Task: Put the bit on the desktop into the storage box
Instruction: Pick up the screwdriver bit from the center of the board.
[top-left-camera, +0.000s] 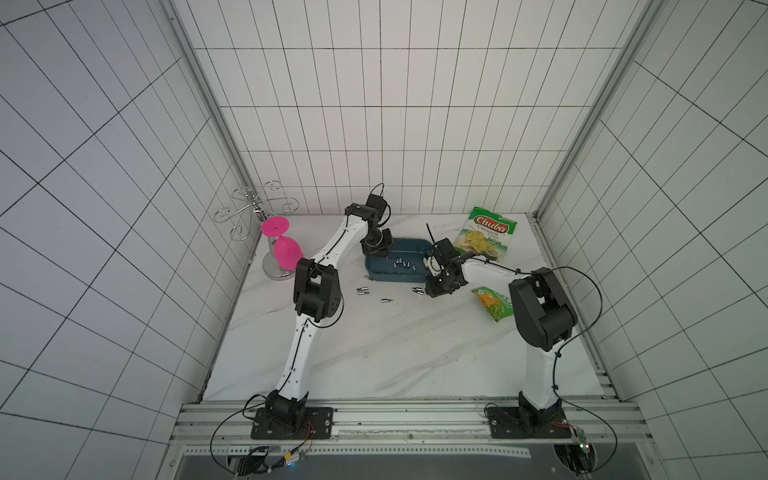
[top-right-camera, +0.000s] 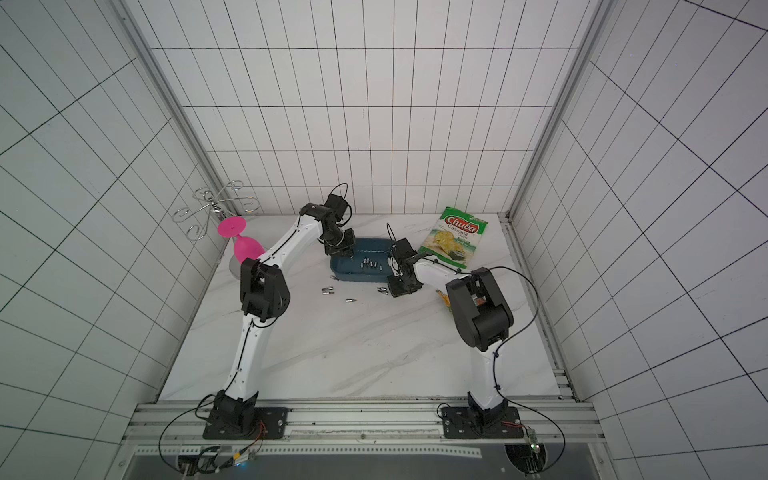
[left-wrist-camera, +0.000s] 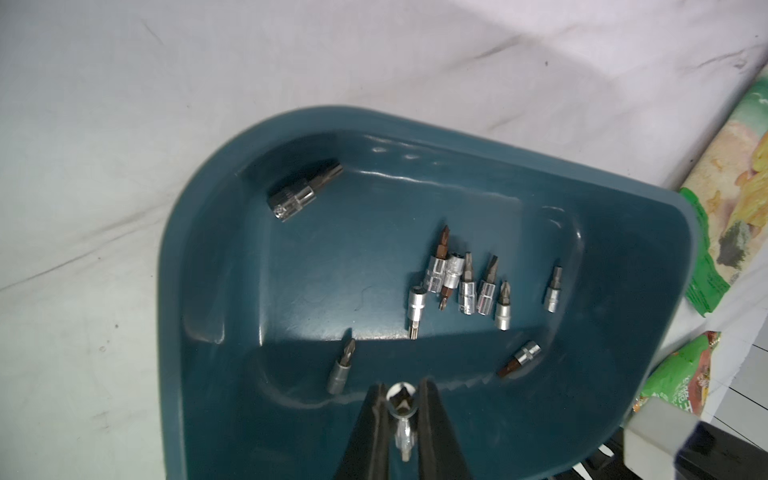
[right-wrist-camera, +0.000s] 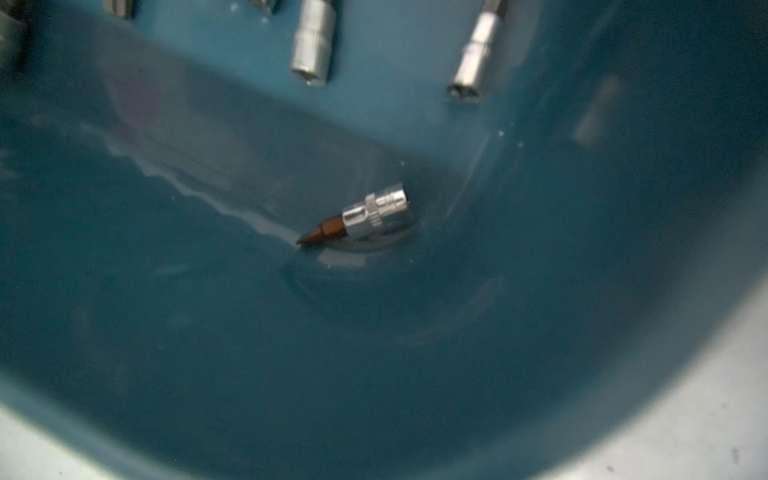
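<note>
The storage box (top-left-camera: 395, 279) (top-right-camera: 360, 279) (left-wrist-camera: 316, 118) is a dark teal tray at the back middle of the desktop (top-left-camera: 374, 353). Several bits (left-wrist-camera: 469, 291) lie in it. My left gripper (top-left-camera: 376, 251) (left-wrist-camera: 402, 401) hangs over its left end, shut on a small silver bit (left-wrist-camera: 401, 409) that points down. My right gripper (top-left-camera: 434, 286) is low over the box's near right corner; its fingers do not show in the right wrist view, where a brown-tipped bit (right-wrist-camera: 365, 218) lies on the box floor (right-wrist-camera: 166, 332). Several loose bits (top-left-camera: 363, 291) (top-left-camera: 386, 300) (top-left-camera: 417, 290) (top-right-camera: 351, 300) lie on the desktop in front of the box.
A Chuba chip bag (top-left-camera: 488, 235) lies behind the right arm and a second green snack bag (top-left-camera: 494, 303) beside its elbow. A pink goblet (top-left-camera: 284, 249) hangs on a wire rack (top-left-camera: 257, 208) at the back left. Tiled walls close three sides.
</note>
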